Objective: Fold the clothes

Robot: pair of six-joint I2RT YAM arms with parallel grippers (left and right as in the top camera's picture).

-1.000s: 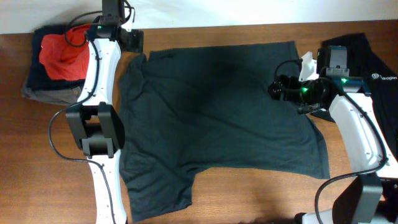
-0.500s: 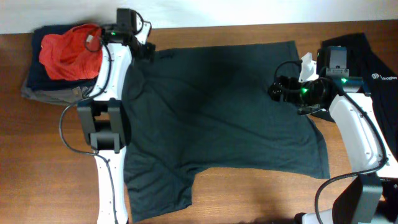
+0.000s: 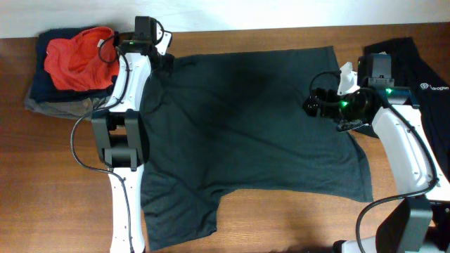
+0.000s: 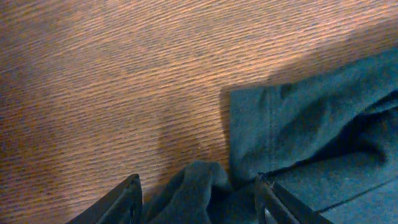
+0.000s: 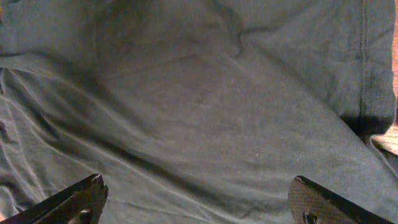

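Note:
One of the clothes, a dark short-sleeved shirt (image 3: pixel 246 119), lies spread flat across the wooden table (image 3: pixel 281 218). My left gripper (image 3: pixel 167 62) sits at the shirt's top-left corner. In the left wrist view its jaws stand apart, and the left gripper (image 4: pixel 199 200) has a raised bunch of the shirt's (image 4: pixel 311 118) edge between its fingers, which do not press on it. My right gripper (image 3: pixel 315 102) hovers over the shirt's right side. In the right wrist view the right gripper (image 5: pixel 196 194) is wide open above smooth, lightly creased fabric (image 5: pixel 205 93), holding nothing.
A second black shirt with a small white logo (image 3: pixel 425 81) lies at the far right, under the right arm. A pile of red, navy and grey garments (image 3: pixel 70 67) sits at the top-left corner. Bare wood (image 4: pixel 124 74) shows beside the shirt's corner.
My left gripper has moved right and slightly toward me, from the bare table onto the shirt's top-left corner, and its jaws have narrowed. The right arm has not moved.

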